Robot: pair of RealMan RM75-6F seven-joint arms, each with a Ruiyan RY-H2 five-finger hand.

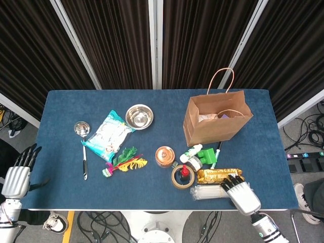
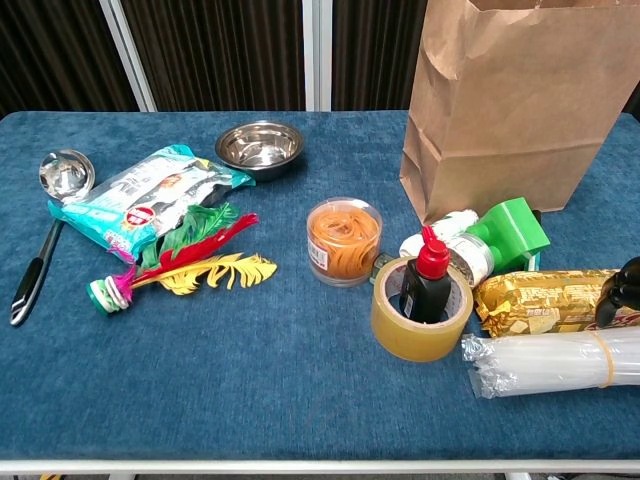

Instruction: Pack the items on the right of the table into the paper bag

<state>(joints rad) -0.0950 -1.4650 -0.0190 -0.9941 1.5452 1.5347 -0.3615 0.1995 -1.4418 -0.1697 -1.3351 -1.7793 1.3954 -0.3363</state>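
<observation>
The brown paper bag (image 1: 217, 119) (image 2: 520, 100) stands open at the back right, with some items inside. In front of it lie a gold snack packet (image 1: 215, 175) (image 2: 540, 300) and a clear bundle of straws (image 1: 210, 192) (image 2: 550, 362). My right hand (image 1: 242, 195) hovers at the table's front edge, its dark fingertips (image 2: 618, 290) at the packet's right end, holding nothing. A tape roll (image 1: 182, 177) (image 2: 418, 312) rings a red-capped black bottle (image 2: 428, 280). Nearby are an orange jar (image 1: 165, 156) and a green-capped white bottle (image 1: 192, 152). My left hand (image 1: 17, 174) hangs open off the table's left side.
On the left half lie a steel bowl (image 1: 139, 116), a ladle (image 1: 82, 147), a teal snack bag (image 1: 109, 135) and coloured feathers (image 1: 124, 162). A marker (image 1: 218, 152) lies by the bag's foot.
</observation>
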